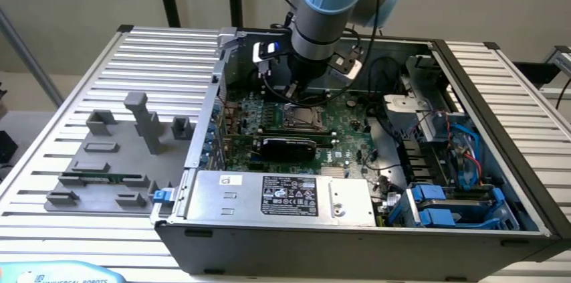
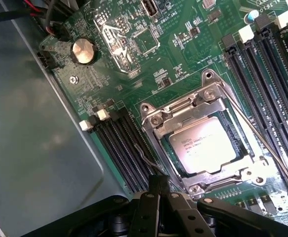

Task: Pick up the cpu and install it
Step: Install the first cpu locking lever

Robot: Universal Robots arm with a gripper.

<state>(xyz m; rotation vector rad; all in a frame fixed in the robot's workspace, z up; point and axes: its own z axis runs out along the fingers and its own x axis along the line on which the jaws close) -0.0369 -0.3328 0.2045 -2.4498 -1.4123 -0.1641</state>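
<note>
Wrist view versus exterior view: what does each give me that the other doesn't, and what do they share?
Wrist view alone: print on the cpu lid, the screws of the socket frame around it, a round coin battery and the black memory slots beside the socket.

Exterior view alone: the whole open computer case, the power supply, blue drive brackets, the grey fixture blocks and a green memory stick on the slatted table, and the arm standing over the board.

Both: the green motherboard with the cpu seated in its socket.
</note>
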